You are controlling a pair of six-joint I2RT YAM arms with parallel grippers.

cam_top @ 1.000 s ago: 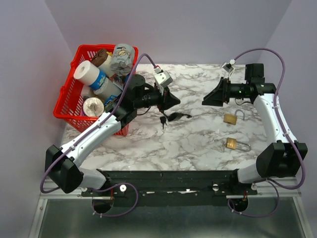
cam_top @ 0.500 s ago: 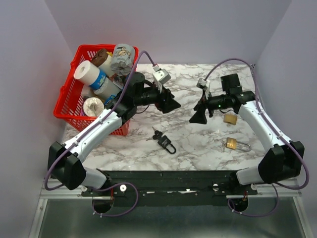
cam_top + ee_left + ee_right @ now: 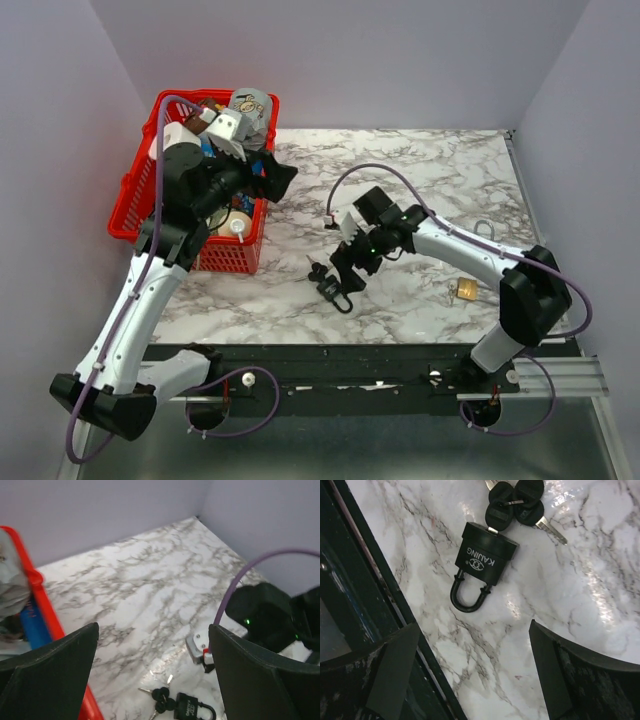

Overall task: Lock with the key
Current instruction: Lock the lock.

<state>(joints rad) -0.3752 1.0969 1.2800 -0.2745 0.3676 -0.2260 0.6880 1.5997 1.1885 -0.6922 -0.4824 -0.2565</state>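
Note:
A black padlock (image 3: 338,292) lies flat on the marble table with a bunch of black-headed keys (image 3: 318,271) at its base. One key head sits against the bottom of the padlock (image 3: 482,562), beside the other keys (image 3: 516,501). My right gripper (image 3: 350,266) hovers open just above and beside it, with nothing between the jaws (image 3: 474,625). My left gripper (image 3: 277,180) is open and empty over the edge of the red basket, far from the lock. From there the padlock (image 3: 192,711) and keys (image 3: 162,697) show low between its jaws (image 3: 154,627).
A red basket (image 3: 225,258) full of bottles and jars stands at the left. A brass padlock (image 3: 466,290) lies on the right of the table. The black rail (image 3: 370,605) of the table's front edge runs close to the black padlock.
The padlock with its keys left my left gripper and now lies on the table. The left arm drew back over the basket with its jaws opening. The right arm swept left over the padlock.

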